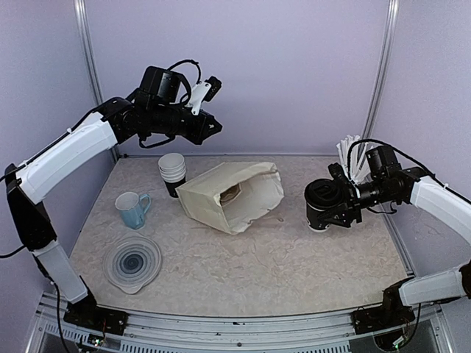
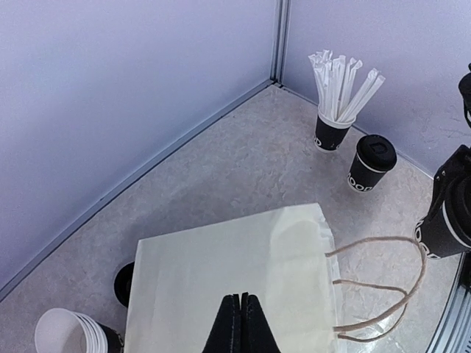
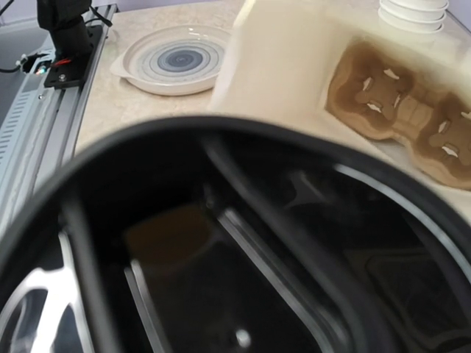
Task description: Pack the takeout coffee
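My right gripper (image 1: 329,204) is shut on a black takeout coffee cup (image 1: 321,198) with its lid on, held well above the table to the right of the bag. That lid (image 3: 221,257) fills the right wrist view. A cream paper bag (image 1: 232,195) lies on its side with its mouth toward this cup. The brown carrier tray (image 3: 401,110) lies inside it. A second lidded cup (image 2: 370,163) stands by the far wall. My left gripper (image 1: 215,126) hangs high over the bag's back end, shut and empty (image 2: 241,298).
A stack of lidless cups (image 1: 172,170) stands left of the bag, with a dark round thing (image 2: 125,283) beside it. A blue mug (image 1: 132,209) and a striped plate (image 1: 132,261) sit front left. A cup of white straws (image 2: 333,125) stands at the back right.
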Motion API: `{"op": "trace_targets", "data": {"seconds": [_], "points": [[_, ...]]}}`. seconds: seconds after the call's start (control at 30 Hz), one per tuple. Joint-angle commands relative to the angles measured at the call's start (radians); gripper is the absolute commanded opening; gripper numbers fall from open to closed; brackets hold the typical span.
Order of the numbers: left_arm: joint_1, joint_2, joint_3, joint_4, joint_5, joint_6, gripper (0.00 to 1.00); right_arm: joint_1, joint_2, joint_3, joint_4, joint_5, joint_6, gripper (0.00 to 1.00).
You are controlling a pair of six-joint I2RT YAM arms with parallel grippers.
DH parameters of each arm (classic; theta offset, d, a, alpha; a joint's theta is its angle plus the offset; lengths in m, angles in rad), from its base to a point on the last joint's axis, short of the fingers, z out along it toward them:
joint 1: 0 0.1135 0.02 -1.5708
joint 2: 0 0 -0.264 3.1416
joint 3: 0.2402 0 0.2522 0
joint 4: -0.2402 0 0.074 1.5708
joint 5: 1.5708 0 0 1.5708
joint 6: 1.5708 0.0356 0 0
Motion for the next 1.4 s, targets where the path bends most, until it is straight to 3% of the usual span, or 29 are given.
{"op": "trace_targets", "data": {"seconds": [0.0,0.1,0.23,0.33,0.5,0.7,0.87,1.37], "points": [[-0.026,-0.045,0.030,0.036,0.020,-0.005,0.00,0.010,-0.027,-0.010,0.016,-0.032,0.020,0.47],[-0.064,-0.053,0.005,0.029,-0.007,-0.007,0.00,0.011,-0.030,-0.012,0.019,-0.028,0.026,0.47],[-0.201,-0.058,-0.051,0.014,-0.148,0.045,0.40,0.012,-0.036,-0.011,0.011,-0.028,0.031,0.48],[-0.331,-0.066,-0.127,0.065,-0.243,0.111,0.57,0.024,-0.036,-0.015,0.007,-0.031,0.026,0.48],[-0.465,-0.062,-0.207,0.239,-0.180,0.131,0.81,0.118,-0.014,-0.010,-0.060,-0.014,-0.042,0.50],[-0.469,0.073,-0.058,0.189,0.019,0.028,0.85,0.235,-0.010,-0.005,-0.076,0.063,-0.052,0.50],[-0.477,0.113,-0.076,0.201,0.120,0.006,0.86,0.262,-0.009,0.025,-0.094,0.099,-0.057,0.51],[-0.486,0.167,-0.082,0.221,0.132,0.018,0.87,0.301,-0.017,0.057,-0.108,0.151,-0.054,0.52]]}}
